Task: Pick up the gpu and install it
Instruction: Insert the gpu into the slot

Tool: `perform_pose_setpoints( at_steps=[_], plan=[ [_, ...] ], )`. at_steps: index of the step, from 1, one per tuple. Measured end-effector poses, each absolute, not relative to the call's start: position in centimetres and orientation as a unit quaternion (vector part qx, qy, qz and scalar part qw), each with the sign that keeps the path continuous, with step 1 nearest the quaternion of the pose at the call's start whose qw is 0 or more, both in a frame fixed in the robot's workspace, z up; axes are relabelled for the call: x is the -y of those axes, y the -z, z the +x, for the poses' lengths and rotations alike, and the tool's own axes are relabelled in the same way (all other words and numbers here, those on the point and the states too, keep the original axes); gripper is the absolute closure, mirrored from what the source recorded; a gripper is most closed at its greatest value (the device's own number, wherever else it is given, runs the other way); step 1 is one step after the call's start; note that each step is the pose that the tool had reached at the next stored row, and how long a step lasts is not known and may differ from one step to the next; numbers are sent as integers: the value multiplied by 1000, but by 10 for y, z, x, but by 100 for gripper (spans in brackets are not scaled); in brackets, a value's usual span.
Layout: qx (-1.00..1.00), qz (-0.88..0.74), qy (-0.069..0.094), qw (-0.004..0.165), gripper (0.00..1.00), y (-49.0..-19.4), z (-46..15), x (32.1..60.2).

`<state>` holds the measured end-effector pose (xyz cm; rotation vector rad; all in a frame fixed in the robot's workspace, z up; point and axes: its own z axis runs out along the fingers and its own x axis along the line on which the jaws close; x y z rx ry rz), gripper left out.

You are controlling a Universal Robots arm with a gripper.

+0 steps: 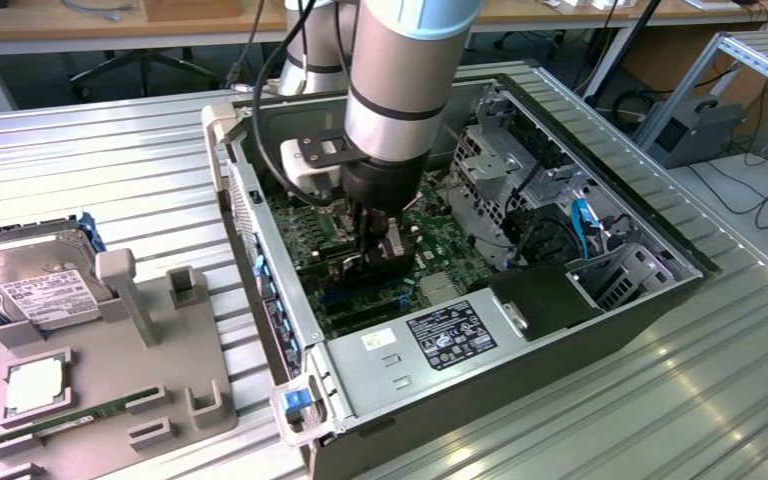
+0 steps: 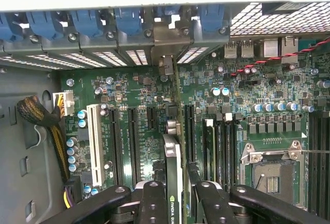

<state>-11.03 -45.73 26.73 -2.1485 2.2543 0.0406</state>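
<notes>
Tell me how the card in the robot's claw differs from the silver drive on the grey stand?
The gpu is thin and stands on edge inside the computer case, clamped by the gripper; the hard drive is boxy and rests in the grey holder outside. The gpu looks dark; the hard drive is silver with a white label.

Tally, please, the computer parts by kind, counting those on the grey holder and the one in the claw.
Hard drive: 1
Processor: 1
RAM stick: 1
gpu, gripped in the claw: 1
Total: 4
</notes>
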Motion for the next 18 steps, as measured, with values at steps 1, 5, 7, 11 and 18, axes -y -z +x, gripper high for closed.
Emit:
perform_pose_setpoints(
  at_steps=[1,5,7,11,18],
  plan=[
    [-724,-690,-13,14,73,-267,-111,457],
    [-724,-690,-13,14,73,-267,-111,457],
    [-724,-690,-13,14,73,-267,-111,457],
    [-724,-690,-13,14,67,-267,-111,457],
    [-724,-690,-13,14,60,-267,-111,457]
  ],
)
